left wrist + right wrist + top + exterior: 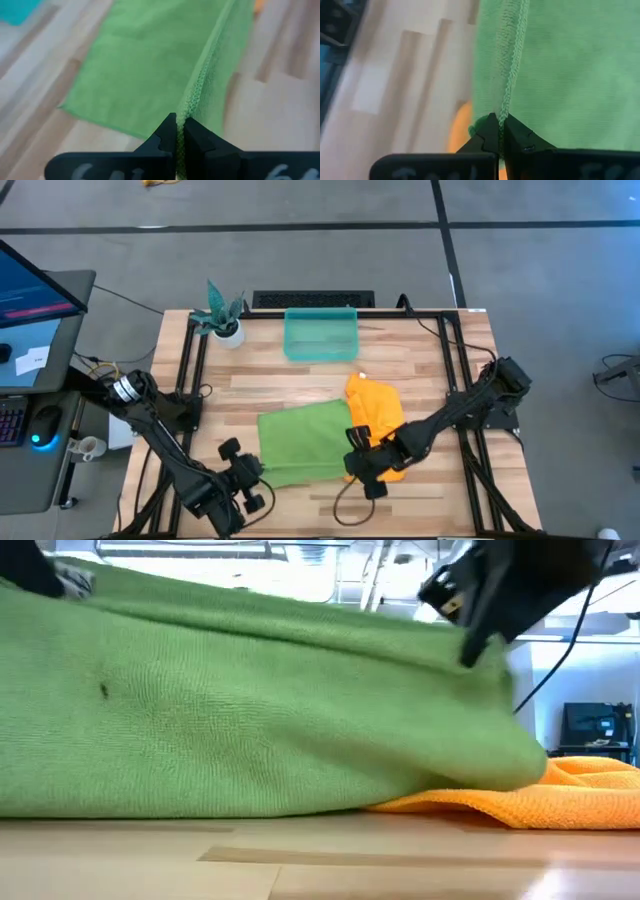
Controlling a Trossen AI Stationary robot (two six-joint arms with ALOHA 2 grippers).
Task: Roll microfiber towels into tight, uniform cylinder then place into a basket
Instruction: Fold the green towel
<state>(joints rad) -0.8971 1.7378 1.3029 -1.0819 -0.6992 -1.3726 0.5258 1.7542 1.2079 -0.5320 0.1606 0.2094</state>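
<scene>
Both grippers clamp the green towel's near hem: left gripper [180,131] at the 7 o'clock corner, right gripper [500,127] at the 5 o'clock corner.
You will find no legible writing on any item. At 12 o'clock the basket [321,335] appears to hold nothing. You have the green towel [305,442] lifted along its stitched edge, cloth sagging to the table [420,360]. Your orange towel [377,415] lies crumpled at its 3 o'clock side, partly beneath it.
</scene>
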